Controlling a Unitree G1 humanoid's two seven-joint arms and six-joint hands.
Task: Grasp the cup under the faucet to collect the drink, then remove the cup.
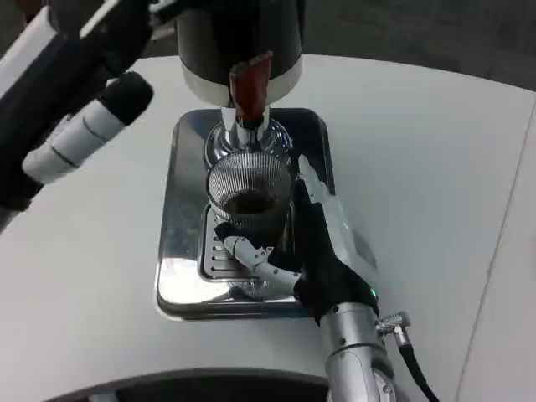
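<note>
I see the cup (249,199), a ribbed clear glass, standing upright with its long axis vertical and its mouth facing up toward my camera. Dark drink sits in its bottom. It rests on the slotted grate of a shiny metal drip tray (186,226), directly beneath the faucet (249,88), whose red-brown lever hangs at the cup's 12 o'clock. The faucet belongs to a dark cylindrical dispenser (239,38) with a pale lower band, standing at the tray's far end.

The tray lies on a white table (427,167) with a rounded edge. Beyond the table at 12 o'clock I see grey floor.

My right hand (314,243) reaches in from 5 o'clock, its silver forearm rising from the bottom edge. The white back faces right and upward, and the fingers (255,255) wrap around the near side and base of the cup, while another part of the hand lies along the cup's right wall. It is not gripping the cup.

My left hand (75,109) is raised at 10 o'clock, well apart from the cup and close to the camera, blurred. One white and black finger points toward 2 o'clock. I cannot tell how the remaining fingers lie.
</note>
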